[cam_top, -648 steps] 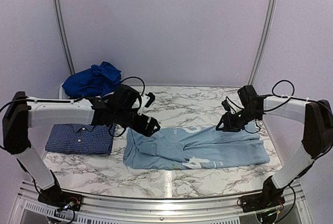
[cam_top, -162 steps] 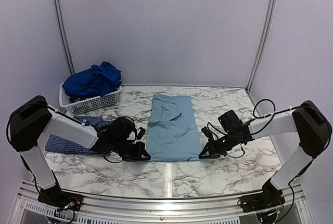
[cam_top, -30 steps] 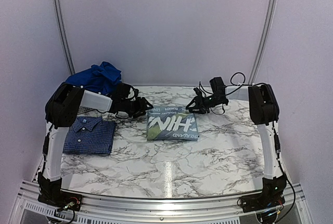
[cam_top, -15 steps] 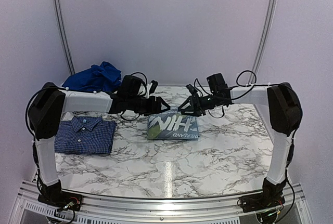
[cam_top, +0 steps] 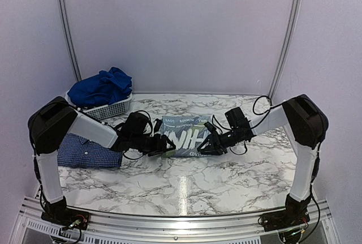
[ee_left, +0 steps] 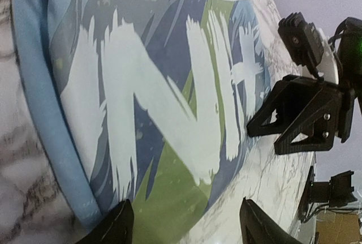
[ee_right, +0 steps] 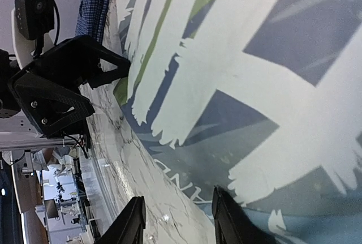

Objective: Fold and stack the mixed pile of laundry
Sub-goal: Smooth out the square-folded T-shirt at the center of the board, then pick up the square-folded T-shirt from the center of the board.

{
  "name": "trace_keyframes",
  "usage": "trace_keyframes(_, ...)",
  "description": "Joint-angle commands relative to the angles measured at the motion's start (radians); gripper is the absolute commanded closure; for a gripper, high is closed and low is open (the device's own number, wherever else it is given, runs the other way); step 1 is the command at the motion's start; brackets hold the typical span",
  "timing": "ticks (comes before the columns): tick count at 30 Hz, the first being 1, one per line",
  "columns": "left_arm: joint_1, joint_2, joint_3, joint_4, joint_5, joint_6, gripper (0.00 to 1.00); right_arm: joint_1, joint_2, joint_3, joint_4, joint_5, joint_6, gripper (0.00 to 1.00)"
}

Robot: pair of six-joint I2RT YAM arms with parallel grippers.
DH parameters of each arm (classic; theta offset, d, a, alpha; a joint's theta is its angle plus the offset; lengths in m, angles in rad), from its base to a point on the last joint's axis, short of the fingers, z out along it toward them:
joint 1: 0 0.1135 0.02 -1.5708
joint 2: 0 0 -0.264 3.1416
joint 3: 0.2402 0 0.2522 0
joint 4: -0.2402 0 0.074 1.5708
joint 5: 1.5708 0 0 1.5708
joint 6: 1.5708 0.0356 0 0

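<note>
The pale blue T-shirt (cam_top: 185, 133) lies folded in a small rectangle mid-table, white print up. It fills the left wrist view (ee_left: 147, 85) and the right wrist view (ee_right: 254, 74). My left gripper (cam_top: 167, 144) is open, low at the T-shirt's near left corner, one finger over the cloth (ee_left: 184, 234). My right gripper (cam_top: 207, 145) is open at the near right corner, straddling the hem (ee_right: 178, 222). The navy check shirt (cam_top: 85, 152) lies folded at the left. Royal blue clothes (cam_top: 102, 85) are heaped in the basket.
The white slatted basket (cam_top: 107, 110) stands at the back left corner. Each gripper shows in the other's wrist view: the right one (ee_left: 305, 116), the left one (ee_right: 62, 85). The marble table (cam_top: 186, 187) runs bare toward the near edge.
Both grippers have come from the T-shirt's far edge down to its near corners, low over the table. The folded T-shirt has shifted a little toward the near edge.
</note>
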Motion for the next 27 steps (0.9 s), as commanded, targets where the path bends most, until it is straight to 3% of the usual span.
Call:
trace_keyframes(1, -0.026, -0.155, -0.099, -0.127, -0.118, 0.051, 0.32, -0.003, -0.146, -0.090, -0.145, 0.086, -0.029, 0.58)
trace_keyframes(4, -0.068, -0.245, -0.010, -0.340, -0.309, 0.251, 0.29, -0.027, -0.273, -0.109, -0.180, 0.087, -0.003, 0.57)
trace_keyframes(7, -0.139, -0.215, 0.130, -0.491, -0.445, 0.485, 0.26, -0.075, -0.345, -0.140, -0.192, 0.110, 0.041, 0.56)
trace_keyframes(11, -0.211, -0.110, 0.281, -0.548, -0.505, 0.711, 0.26, -0.154, -0.382, -0.188, -0.187, 0.131, 0.078, 0.55)
trace_keyframes(15, -0.264, 0.005, 0.425, -0.552, -0.481, 0.900, 0.26, -0.204, -0.400, -0.198, -0.191, 0.135, 0.084, 0.55)
trace_keyframes(21, -0.325, 0.211, 0.642, -0.598, -0.473, 1.051, 0.29, -0.233, -0.402, -0.200, -0.207, 0.139, 0.081, 0.54)
trace_keyframes(27, -0.349, 0.368, 0.779, -0.628, -0.495, 1.084, 0.41, -0.235, -0.386, -0.206, -0.223, 0.153, 0.084, 0.50)
